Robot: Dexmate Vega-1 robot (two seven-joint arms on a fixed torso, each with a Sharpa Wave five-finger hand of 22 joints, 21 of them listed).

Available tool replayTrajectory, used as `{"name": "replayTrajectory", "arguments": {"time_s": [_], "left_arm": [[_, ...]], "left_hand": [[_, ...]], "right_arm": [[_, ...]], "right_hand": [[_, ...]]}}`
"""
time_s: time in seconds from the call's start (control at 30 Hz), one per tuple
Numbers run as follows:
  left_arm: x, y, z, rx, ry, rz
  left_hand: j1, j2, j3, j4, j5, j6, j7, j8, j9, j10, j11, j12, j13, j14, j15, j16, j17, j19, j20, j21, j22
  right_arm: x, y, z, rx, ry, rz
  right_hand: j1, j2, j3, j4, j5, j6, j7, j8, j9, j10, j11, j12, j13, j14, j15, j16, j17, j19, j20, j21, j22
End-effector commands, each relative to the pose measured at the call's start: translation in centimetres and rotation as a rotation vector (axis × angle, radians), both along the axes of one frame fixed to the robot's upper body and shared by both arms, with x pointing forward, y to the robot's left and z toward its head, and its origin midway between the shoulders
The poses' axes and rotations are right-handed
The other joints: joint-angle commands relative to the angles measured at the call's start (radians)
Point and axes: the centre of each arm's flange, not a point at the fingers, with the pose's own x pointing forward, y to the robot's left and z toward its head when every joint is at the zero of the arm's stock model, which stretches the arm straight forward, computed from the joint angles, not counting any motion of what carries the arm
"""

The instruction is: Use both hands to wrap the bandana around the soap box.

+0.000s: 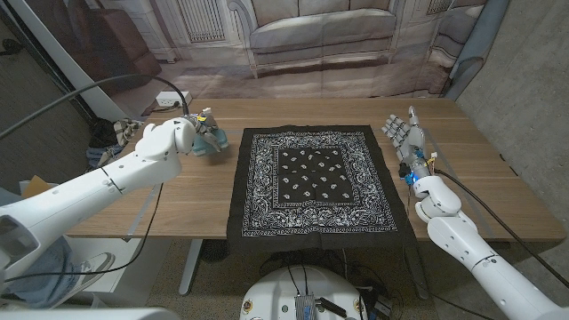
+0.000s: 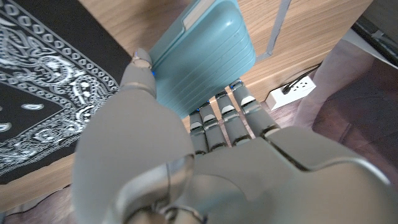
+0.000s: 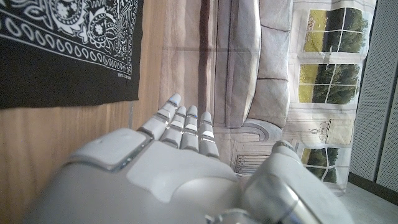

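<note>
Bandana — black with a white paisley border and small white motifs in its middle — lies spread flat on the wooden table, its near hem at the table's front edge. Left of it, just off its far-left corner, the left hand holds the soap box, a pale teal ribbed case. In the left wrist view the box sits between the thumb on one side and the fingers on the other, with its far end toward the wood; whether it is lifted clear of the table or resting on it I cannot tell. A corner of the bandana shows just beside the thumb in that view, apart from the box. The right hand is near the cloth's far-right corner, not touching it, fingers straight and apart, grasping nothing. In the right wrist view its fingers reach out over bare wood, with the bandana's edge close by. A white power strip lies at the table's far-left corner, and a printed backdrop of a sofa hangs behind the table.
</note>
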Motion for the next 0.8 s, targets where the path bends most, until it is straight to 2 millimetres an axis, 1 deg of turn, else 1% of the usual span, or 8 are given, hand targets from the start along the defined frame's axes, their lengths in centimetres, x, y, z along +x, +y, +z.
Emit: {"name": "replayTrajectory", "arguments": {"time_s": [0.03, 0.17, 0.3, 0.37, 0.43, 0.53, 0.8], "left_arm": [[-3.1, -6.2, -0.2, 0.081, -0.063, -0.143], [-3.4, -8.8, 0.4, 0.151, -0.108, -0.196], [-3.7, -10.9, 1.2, 0.192, -0.155, -0.244], [-3.7, -11.8, 1.5, 0.219, -0.171, -0.251], [-3.5, -12.7, 1.6, 0.235, -0.187, -0.268], [-3.0, -13.9, 1.5, 0.257, -0.204, -0.314], [-1.9, -16.9, 0.6, 0.341, -0.291, -0.43]], "left_hand": [[0.047, 0.062, 0.014, 0.02, -0.005, 0.003, 0.005, 0.0, 0.002, -0.001, 0.006, -0.004, 0.004, -0.01, -0.04, -0.006, 0.002, -0.011, 0.002, -0.006, 0.003], [0.044, 0.063, 0.013, 0.023, -0.008, 0.002, 0.005, -0.002, 0.002, -0.007, 0.006, -0.009, 0.004, -0.019, -0.043, -0.011, 0.002, -0.018, 0.0, -0.01, 0.003], [0.042, 0.064, 0.012, 0.025, -0.011, -0.001, 0.002, -0.005, 0.002, -0.007, 0.005, -0.01, 0.004, -0.02, -0.044, -0.013, 0.002, -0.025, -0.002, -0.013, 0.003], [0.037, 0.066, 0.01, 0.029, -0.017, -0.007, -0.001, -0.011, 0.002, -0.014, 0.002, -0.017, 0.004, -0.035, -0.047, -0.021, 0.002, -0.053, -0.009, -0.027, 0.003], [0.03, 0.064, 0.007, 0.033, -0.022, -0.012, -0.005, -0.016, 0.002, -0.018, 0.006, -0.021, 0.004, -0.051, -0.048, -0.028, 0.002, -0.07, -0.012, -0.036, 0.004], [0.024, 0.067, 0.005, 0.039, -0.027, -0.022, -0.005, -0.023, 0.001, -0.029, 0.008, -0.028, 0.004, -0.06, -0.044, -0.031, 0.002, -0.082, -0.01, -0.044, 0.004], [0.022, 0.065, 0.002, 0.039, -0.033, -0.022, -0.014, -0.028, 0.001, -0.03, -0.003, -0.032, 0.004, -0.065, -0.055, -0.032, 0.002, -0.089, -0.024, -0.051, 0.004]], "right_arm": [[0.0, -2.4, -0.3, 0.028, -0.028, 0.011], [-0.4, -3.8, -0.7, 0.048, -0.032, 0.006], [-0.9, -5.1, -1.1, 0.064, -0.04, -0.004], [-1.2, -5.7, -1.4, 0.066, -0.041, -0.012], [-1.5, -6.2, -1.6, 0.07, -0.042, -0.018], [-1.9, -6.9, -1.9, 0.076, -0.043, -0.024], [-1.8, -8.1, -2.0, 0.078, -0.036, -0.034]], "right_hand": [[0.001, 0.006, 0.001, -0.003, 0.002, 0.007, 0.003, 0.001, 0.006, 0.002, 0.002, 0.001, 0.002, 0.004, 0.005, -0.002, 0.004, 0.007, 0.003, -0.003, 0.003], [0.001, 0.007, 0.001, -0.003, 0.002, 0.007, 0.003, 0.001, 0.006, 0.003, 0.002, 0.001, 0.002, 0.005, 0.006, -0.002, 0.004, 0.007, 0.003, -0.003, 0.003], [0.002, 0.007, 0.001, -0.004, 0.002, 0.008, 0.003, 0.001, 0.006, 0.002, 0.002, 0.001, 0.002, 0.005, 0.006, -0.002, 0.003, 0.007, 0.004, -0.003, 0.003], [0.002, 0.007, 0.001, -0.004, 0.001, 0.009, 0.003, 0.001, 0.006, 0.005, 0.003, 0.001, 0.002, 0.005, 0.006, -0.002, 0.003, 0.007, 0.004, -0.004, 0.003], [0.002, 0.007, 0.001, -0.005, 0.001, 0.009, 0.003, 0.001, 0.006, 0.005, 0.003, 0.002, 0.002, 0.006, 0.005, -0.002, 0.003, 0.007, 0.004, -0.004, 0.003], [0.002, 0.007, 0.001, -0.005, 0.001, 0.01, 0.004, 0.002, 0.006, 0.006, 0.004, 0.001, 0.002, 0.008, 0.006, -0.001, 0.003, 0.008, 0.004, -0.004, 0.003], [0.002, 0.008, 0.001, -0.006, 0.001, 0.01, 0.004, 0.002, 0.006, 0.007, 0.003, 0.002, 0.002, 0.008, 0.005, -0.001, 0.004, 0.008, 0.004, -0.004, 0.003]]}}
